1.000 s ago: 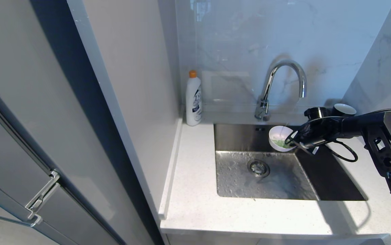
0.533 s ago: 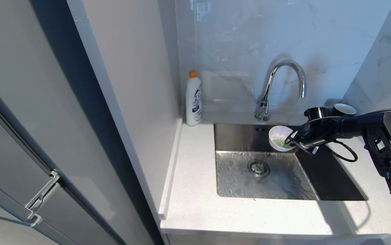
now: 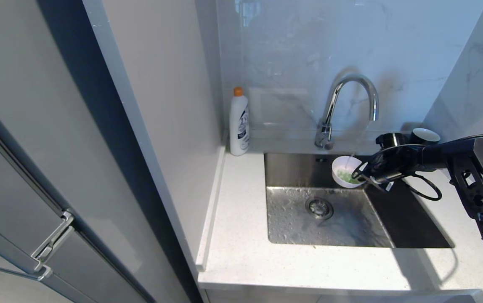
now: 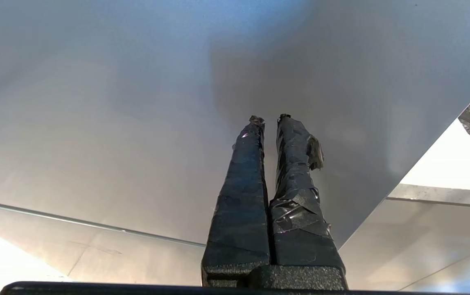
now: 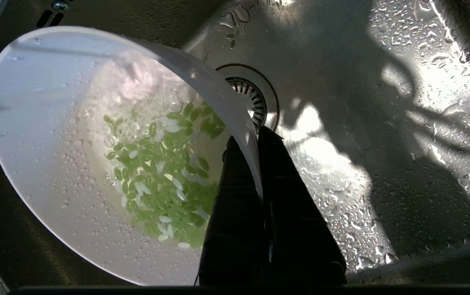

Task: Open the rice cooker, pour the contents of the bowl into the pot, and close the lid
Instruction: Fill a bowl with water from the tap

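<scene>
Right pincer (image 3: 361, 174) pinching rim of bowl (image 3: 344, 170), held tilted over sink (image 3: 292, 168) beneath faucet (image 3: 353, 94). Nothing shifted across last second; thin stream wetting green contents (image 5: 161, 164). Left pincer (image 4: 270, 119) pressed together, parked. Rice cooker not in view; pouring not begun.

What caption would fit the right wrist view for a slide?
Right gripper pinches the rim of the bowl, green-and-white contents inside, above the wet sink.
</scene>
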Motion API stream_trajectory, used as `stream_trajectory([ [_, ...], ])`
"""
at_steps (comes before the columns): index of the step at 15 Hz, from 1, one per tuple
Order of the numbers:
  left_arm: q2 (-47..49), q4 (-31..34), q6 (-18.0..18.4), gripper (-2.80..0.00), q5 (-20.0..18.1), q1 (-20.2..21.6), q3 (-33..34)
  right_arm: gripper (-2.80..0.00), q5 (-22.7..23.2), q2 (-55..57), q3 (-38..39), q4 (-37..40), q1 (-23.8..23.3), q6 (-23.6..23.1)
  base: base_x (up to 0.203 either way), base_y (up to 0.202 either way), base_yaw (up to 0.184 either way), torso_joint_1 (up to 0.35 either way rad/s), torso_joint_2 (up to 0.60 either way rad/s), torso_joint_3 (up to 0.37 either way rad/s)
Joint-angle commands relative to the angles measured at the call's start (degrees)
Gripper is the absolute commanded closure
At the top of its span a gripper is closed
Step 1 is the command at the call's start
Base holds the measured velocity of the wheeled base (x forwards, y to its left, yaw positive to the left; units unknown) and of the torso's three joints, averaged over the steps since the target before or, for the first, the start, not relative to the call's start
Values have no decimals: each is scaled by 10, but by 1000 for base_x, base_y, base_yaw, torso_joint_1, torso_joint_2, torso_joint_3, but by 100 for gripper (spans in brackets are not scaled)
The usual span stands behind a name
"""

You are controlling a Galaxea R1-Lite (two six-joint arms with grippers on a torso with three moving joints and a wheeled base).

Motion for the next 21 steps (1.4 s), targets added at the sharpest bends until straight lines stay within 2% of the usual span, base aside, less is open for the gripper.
stream_trajectory([
  [1,1,0,-1,0,0,0,1,0,1,0,0,1,1,2,0,0,0,0,0,0],
  [21,1,0,-2,0,0,0,1,0,1,0,0,2,1,1,0,0,0,0,0,0],
])
